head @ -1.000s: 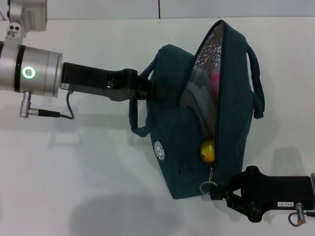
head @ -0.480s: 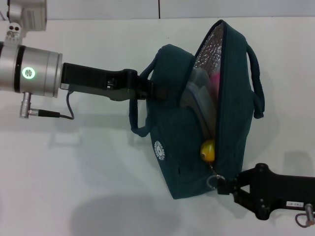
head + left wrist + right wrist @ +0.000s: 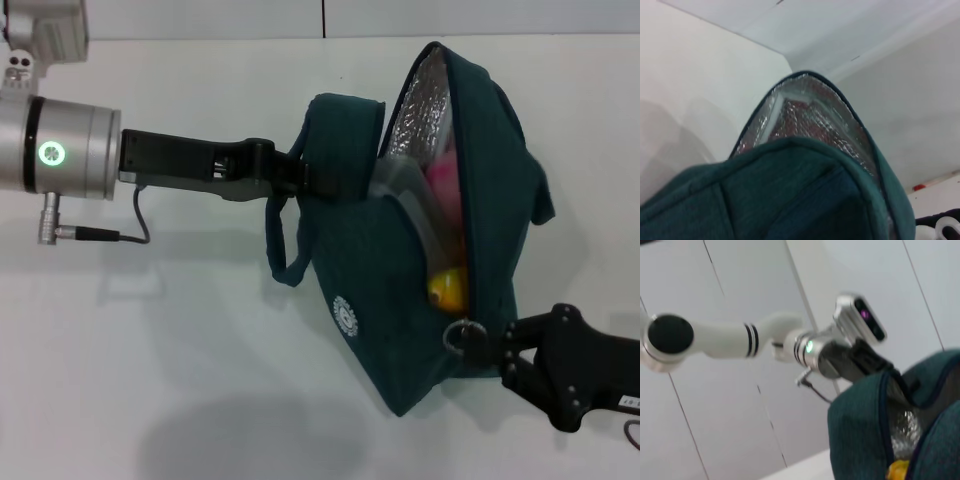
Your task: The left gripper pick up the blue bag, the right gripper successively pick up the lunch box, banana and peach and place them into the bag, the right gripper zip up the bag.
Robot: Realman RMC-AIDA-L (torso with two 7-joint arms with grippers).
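The blue bag point(image 3: 385, 300) rests on the table, its mouth open and the silver foil lining point(image 3: 425, 95) showing. My left gripper point(image 3: 312, 180) is shut on the bag's upper edge by a loop handle. Inside the bag are the clear lunch box point(image 3: 405, 195), the pink peach point(image 3: 447, 190) and the yellow banana point(image 3: 450, 288). My right gripper point(image 3: 492, 343) is shut on the ring zip pull point(image 3: 462, 333) at the lower end of the opening. The left wrist view shows the bag's fabric point(image 3: 790, 200) and foil point(image 3: 805, 117). The right wrist view shows the bag point(image 3: 860, 425), the banana point(image 3: 897, 471) and the left arm's cuff point(image 3: 810, 346).
The white table point(image 3: 150, 350) lies under the bag, with the bag's shadow at the front. A pale wall point(image 3: 400, 15) runs along the table's back edge. A black cable point(image 3: 140, 225) loops below the left arm's cuff.
My right gripper has moved right and slightly up with the zip pull. The bag's lower end has swung right with it, and its top has tilted. The left gripper has kept its hold.
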